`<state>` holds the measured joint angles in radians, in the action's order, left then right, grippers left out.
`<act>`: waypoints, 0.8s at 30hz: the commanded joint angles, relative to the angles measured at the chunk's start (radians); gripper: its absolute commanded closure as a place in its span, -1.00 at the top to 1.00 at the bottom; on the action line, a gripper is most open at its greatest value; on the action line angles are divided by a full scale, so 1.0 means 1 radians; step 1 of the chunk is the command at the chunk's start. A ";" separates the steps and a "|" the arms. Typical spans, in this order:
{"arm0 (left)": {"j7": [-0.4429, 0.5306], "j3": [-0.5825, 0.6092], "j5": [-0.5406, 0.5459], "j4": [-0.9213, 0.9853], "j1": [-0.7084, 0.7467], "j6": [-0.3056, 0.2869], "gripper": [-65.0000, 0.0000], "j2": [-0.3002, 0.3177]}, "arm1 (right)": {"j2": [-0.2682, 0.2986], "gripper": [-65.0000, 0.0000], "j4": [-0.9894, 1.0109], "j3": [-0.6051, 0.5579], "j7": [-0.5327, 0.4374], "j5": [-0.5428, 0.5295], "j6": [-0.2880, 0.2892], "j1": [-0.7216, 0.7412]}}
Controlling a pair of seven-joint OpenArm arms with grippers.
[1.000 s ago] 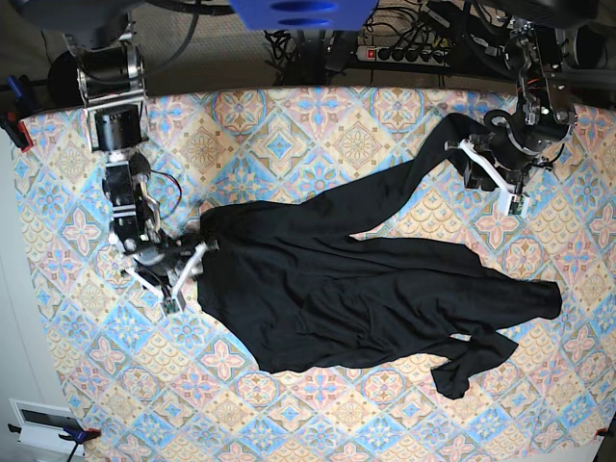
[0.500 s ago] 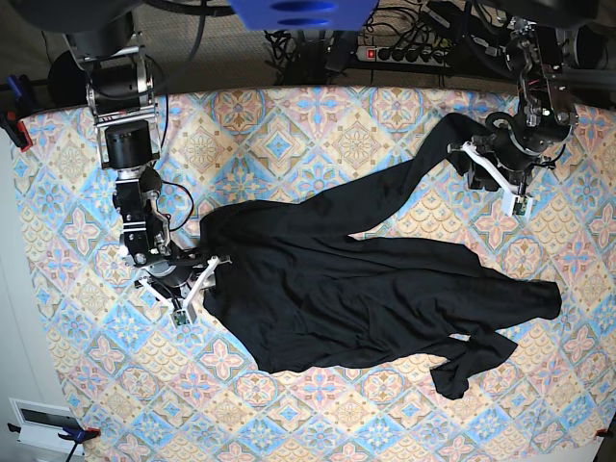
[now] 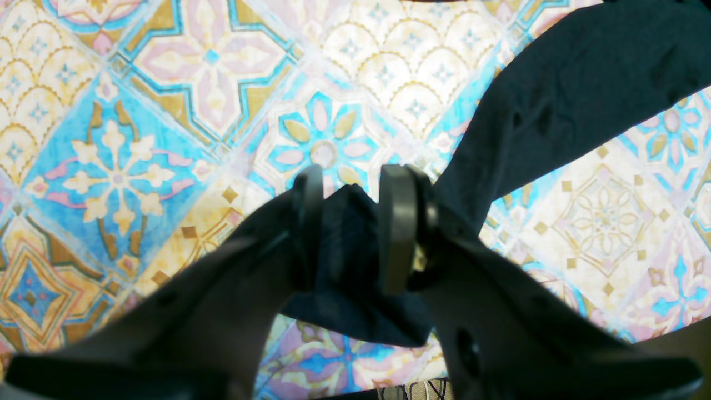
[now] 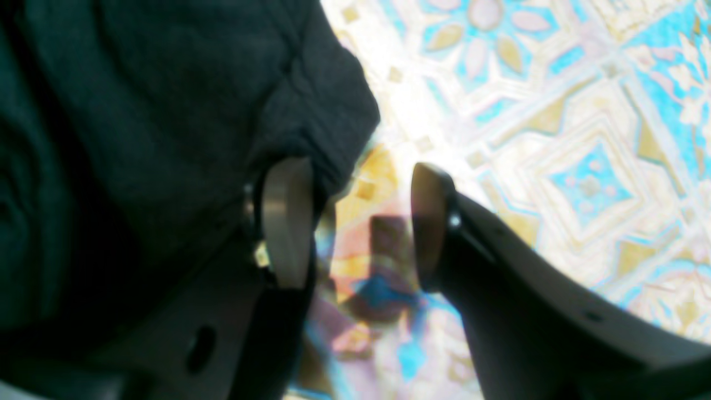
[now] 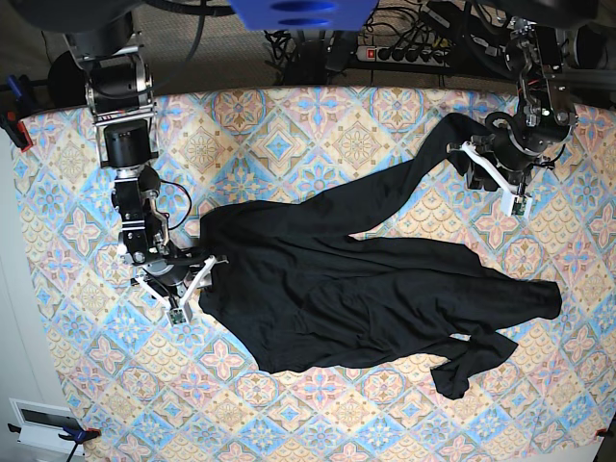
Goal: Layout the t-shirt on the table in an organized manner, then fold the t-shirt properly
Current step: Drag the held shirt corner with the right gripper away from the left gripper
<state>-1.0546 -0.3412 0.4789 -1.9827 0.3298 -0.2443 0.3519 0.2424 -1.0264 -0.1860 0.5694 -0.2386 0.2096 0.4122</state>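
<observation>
The right gripper [image 5: 199, 279] is standing open, having shifted along the t-shirt [image 5: 366, 289]'s edge without gripping it; the left gripper [image 3: 351, 222] is still hovering part open above a stretched corner; the garment is lying crumpled mid-table [image 5: 318, 414], so layout is barely progressing.

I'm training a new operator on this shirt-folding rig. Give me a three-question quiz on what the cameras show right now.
1. True or false: the left gripper is clamped on the t-shirt.
2. What lies between the right gripper's jaws? A) shirt fabric B) bare table C) a cable
3. Fill in: the t-shirt lies ____ rather than flat.

Key: 1 false. 2 B; the jaws stand open beside the shirt's edge. 3 crumpled, with a long strip stretched toward the left gripper.
</observation>
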 commanded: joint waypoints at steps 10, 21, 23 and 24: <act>0.020 -0.005 0.005 -0.014 -0.004 0.000 -0.46 0.012 | -0.025 -0.14 -0.107 0.006 -0.021 -0.006 0.003 0.027; 0.018 -0.003 0.005 0.006 -0.022 0.000 -0.46 0.012 | -0.027 -0.14 0.007 -0.112 -0.098 -0.006 0.003 0.029; 0.017 -0.003 0.007 0.036 -0.033 0.000 -0.46 0.012 | -0.027 -0.14 0.010 -0.112 -0.102 -0.006 0.003 0.029; 0.017 -0.003 0.007 0.053 -0.037 0.000 -0.46 0.012 | -0.027 -0.14 0.004 -0.112 -0.102 -0.006 0.003 0.029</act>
<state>-1.0496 -0.3393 0.4793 -1.9152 0.2958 -0.2443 0.3515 0.2085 -1.0042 -0.3050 0.4862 -0.2420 0.2092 0.4129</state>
